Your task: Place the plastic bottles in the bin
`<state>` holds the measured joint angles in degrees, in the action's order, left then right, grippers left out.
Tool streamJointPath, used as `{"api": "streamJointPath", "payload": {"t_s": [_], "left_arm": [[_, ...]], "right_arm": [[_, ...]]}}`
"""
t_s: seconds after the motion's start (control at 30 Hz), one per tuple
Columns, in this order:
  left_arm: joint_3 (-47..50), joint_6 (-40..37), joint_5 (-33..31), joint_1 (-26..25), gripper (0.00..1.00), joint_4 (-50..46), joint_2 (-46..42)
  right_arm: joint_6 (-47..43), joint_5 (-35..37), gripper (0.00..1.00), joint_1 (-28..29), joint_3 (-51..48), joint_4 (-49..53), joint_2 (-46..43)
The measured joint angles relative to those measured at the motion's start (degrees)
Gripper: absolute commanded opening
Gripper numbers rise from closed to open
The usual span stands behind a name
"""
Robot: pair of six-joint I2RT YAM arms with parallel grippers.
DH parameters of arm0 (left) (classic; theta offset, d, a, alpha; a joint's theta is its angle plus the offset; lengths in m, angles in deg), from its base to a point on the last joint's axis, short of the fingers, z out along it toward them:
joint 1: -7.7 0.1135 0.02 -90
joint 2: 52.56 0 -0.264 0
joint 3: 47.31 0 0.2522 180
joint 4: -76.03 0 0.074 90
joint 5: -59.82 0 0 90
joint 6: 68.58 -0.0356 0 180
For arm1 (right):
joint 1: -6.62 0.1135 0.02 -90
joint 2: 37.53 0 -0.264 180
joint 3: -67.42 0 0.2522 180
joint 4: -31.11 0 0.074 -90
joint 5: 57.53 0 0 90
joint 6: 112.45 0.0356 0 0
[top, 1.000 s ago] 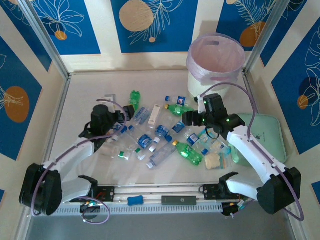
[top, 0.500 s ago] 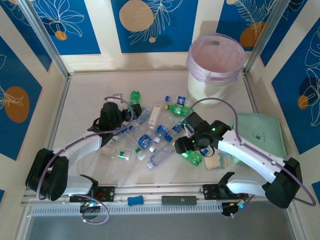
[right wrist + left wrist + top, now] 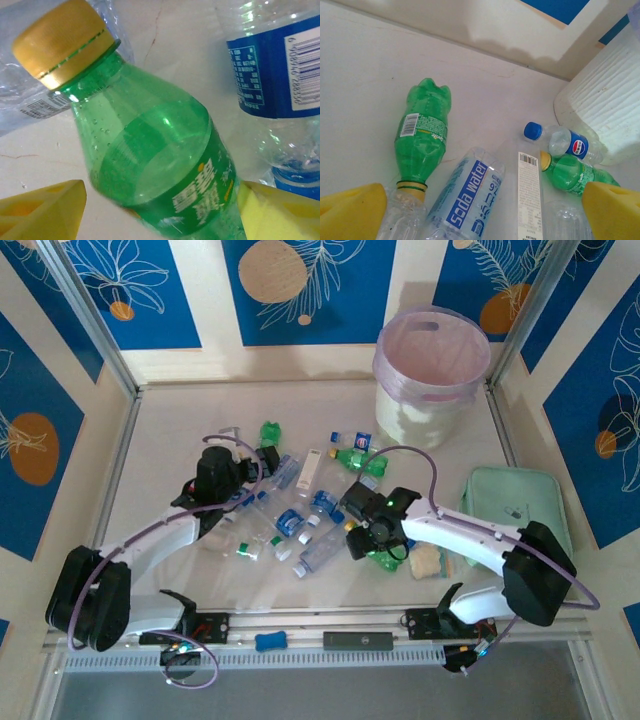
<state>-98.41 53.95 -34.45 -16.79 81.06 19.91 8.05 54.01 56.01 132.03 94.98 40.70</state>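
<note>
Roughly twelve bottles (image 3: 322,552) — one bin (image 3: 415,420)

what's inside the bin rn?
Inside the bin the pink-lilac liner shows, with nothing seen lying on it. The near inner wall and the bottom are covered by the front rim.

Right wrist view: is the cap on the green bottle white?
No, the green bottle carries a yellow-gold cap, plainly seen at the upper left of that view.
</note>
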Motion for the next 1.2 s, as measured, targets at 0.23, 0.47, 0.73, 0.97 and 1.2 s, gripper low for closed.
{"api": "streamJointPath", "payload": {"t_s": [0.23,0.47,0.73,0.97,1.2], "left_arm": [[1.2,0.0,-0.8,0.0,1.0,-0.4,-1.7],[1.9,0.0,-1.6,0.0,1.0,-0.9,-2.9],[2.0,0.0,-2.2,0.0,1.0,-1.2,-3.2],[2.5,0.0,-2.9,0.0,1.0,-1.3,-3.6],[2.5,0.0,-3.1,0.0,1.0,-1.3,-3.6]], "right_arm": [[0.0,0.6,0.78,0.7,-0.6,-3.0,4.4],[0.0,0.6,0.73,2.1,-0.6,-4.2,7.4],[-0.1,1.0,0.53,2.8,-0.5,-4.5,7.3],[-0.6,1.0,0.45,2.4,0.2,-4.3,1.8],[-2.0,-3.7,0.43,-5.0,3.2,-6.9,-7.1]]}}
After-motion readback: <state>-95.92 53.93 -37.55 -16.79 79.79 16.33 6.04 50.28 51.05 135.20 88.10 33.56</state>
